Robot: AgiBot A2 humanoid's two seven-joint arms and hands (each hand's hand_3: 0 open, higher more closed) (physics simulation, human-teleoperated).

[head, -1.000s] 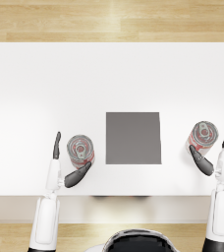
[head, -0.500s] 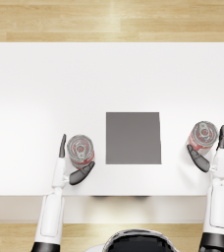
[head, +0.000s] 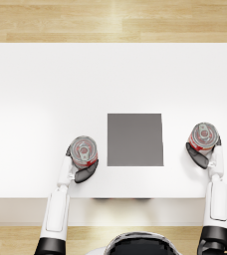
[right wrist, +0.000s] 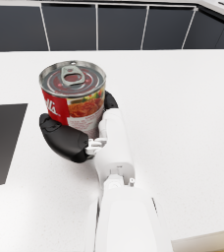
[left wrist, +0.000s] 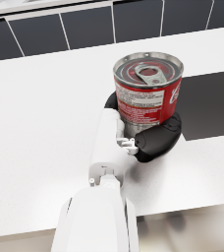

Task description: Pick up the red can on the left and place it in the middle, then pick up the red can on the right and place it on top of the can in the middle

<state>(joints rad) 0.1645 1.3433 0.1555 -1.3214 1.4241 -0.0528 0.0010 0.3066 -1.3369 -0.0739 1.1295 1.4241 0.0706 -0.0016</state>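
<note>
We see the left hand [head: 81,169] wrapped around the left red can [head: 83,151], the right hand [head: 203,155] wrapped around the right red can [head: 203,136]; both cans upright on the white table [head: 46,99], flanking the dark mat [head: 135,139].

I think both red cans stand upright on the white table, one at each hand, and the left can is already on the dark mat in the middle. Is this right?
Not quite. The left can is not on the dark mat yet: in the head view it stands on the white table beside the mat, with the left hand around it. The right can stands at the right hand.
</note>
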